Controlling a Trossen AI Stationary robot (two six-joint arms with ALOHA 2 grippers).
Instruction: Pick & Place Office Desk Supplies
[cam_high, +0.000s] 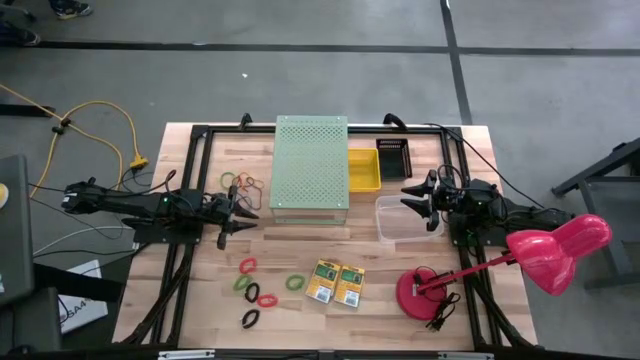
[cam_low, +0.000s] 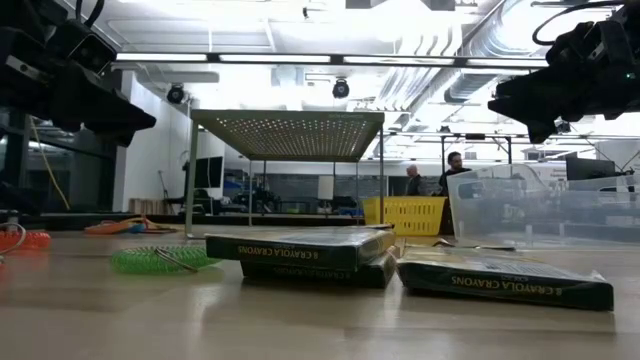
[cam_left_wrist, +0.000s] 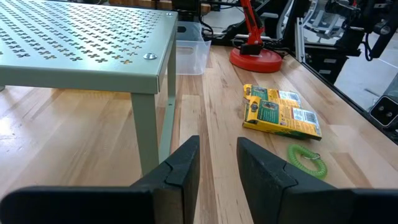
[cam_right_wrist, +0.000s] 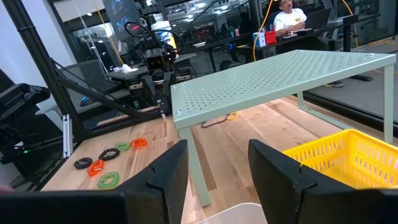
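Nearest the lower edge of the high view: black band loop (cam_high: 250, 318), red band loop (cam_high: 266, 299), dark band loop (cam_high: 252, 291), two green band loops (cam_high: 241, 282) and (cam_high: 295, 283), orange-red band loop (cam_high: 247, 265), scattered low centre-left on the wood desk (cam_high: 330, 330), none touching a gripper

Just right of them, three crayon boxes (cam_high: 335, 284) lie flat, two stacked on the left and one beside them, touching, low centre; in the low view one partly overlaps another

Pink lamp (cam_high: 520, 262) with its red base at lower right of the desk

Mid frame: left gripper (cam_high: 236, 219) at centre-left, jaws open, holding nothing, above the desk beside the pale-green perforated stand (cam_high: 311, 164); left wrist view shows its fingers parted over bare wood

Right gripper (cam_high: 416, 198) at centre-right, jaws open, empty, over the clear plastic tub (cam_high: 406, 222)

Farther up: more band loops (cam_high: 243, 183) (green, orange) upper centre-left, just left of the stand

Yellow basket (cam_high: 363, 170) right against the stand's right side, black basket (cam_high: 392, 157) next to it, upper centre-right

Low view background: people far off in the room behind the desk
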